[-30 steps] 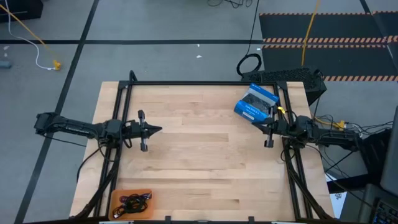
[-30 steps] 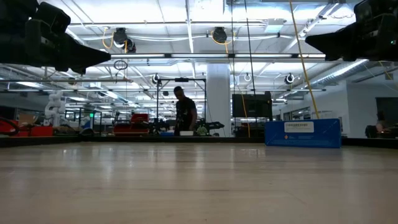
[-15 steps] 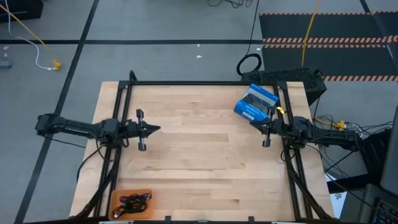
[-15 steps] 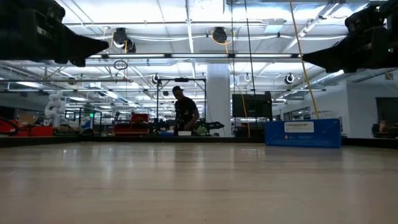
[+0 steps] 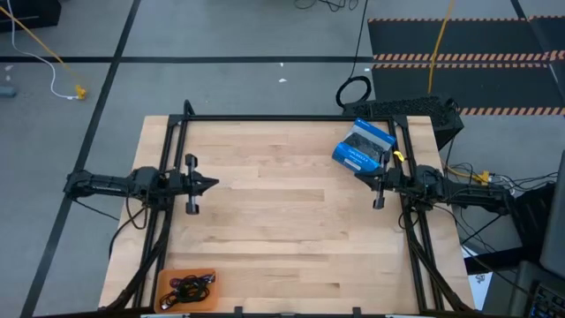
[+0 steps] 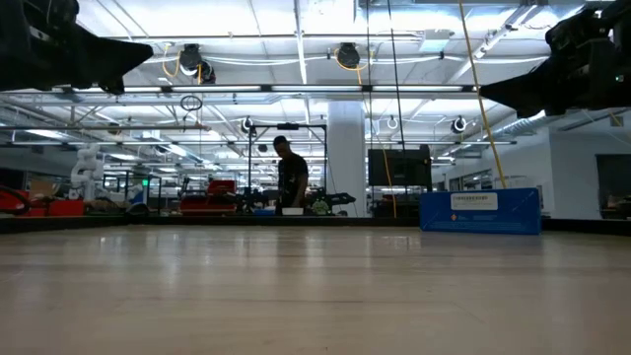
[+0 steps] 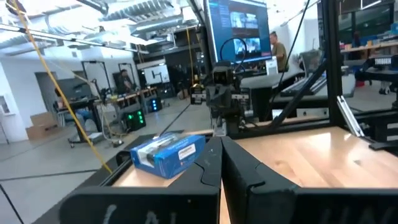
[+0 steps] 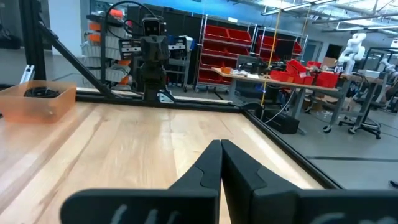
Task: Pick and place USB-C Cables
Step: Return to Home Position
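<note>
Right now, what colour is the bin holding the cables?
Orange. The bin shows best in the right wrist view, with the dark cables inside.

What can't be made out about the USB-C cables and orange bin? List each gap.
High view: the USB-C cables in the orange bin are a dark tangle, too small to count.
Right wrist view: the bin's wall hides all but their tops.
Low view: bin out of frame; top edge cuts off the left arm and right arm.
</note>
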`<move>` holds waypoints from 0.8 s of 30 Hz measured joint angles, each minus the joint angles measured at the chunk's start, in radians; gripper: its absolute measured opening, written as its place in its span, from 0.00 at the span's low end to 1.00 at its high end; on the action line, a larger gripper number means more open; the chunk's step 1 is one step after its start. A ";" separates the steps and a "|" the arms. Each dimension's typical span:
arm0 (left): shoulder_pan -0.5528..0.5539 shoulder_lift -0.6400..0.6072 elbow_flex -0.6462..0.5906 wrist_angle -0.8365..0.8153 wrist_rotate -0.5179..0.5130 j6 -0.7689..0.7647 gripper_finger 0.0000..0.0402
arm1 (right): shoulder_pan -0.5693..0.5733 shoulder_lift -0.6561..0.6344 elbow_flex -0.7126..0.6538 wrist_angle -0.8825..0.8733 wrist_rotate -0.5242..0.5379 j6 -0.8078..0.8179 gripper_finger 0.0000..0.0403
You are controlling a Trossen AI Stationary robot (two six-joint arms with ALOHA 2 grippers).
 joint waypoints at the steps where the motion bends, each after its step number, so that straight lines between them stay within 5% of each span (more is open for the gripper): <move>1: 0.000 -0.017 0.000 -0.019 0.000 0.008 0.00 | 0.000 0.000 0.000 0.000 0.000 -0.001 0.00; 18: 0.021 -0.082 0.000 -0.176 0.032 0.009 0.00 | 0.000 0.000 0.000 0.001 0.000 -0.004 0.00; 24: 0.066 -0.082 0.000 -0.177 0.157 -0.010 0.00 | 0.000 0.000 0.000 0.001 0.000 -0.004 0.00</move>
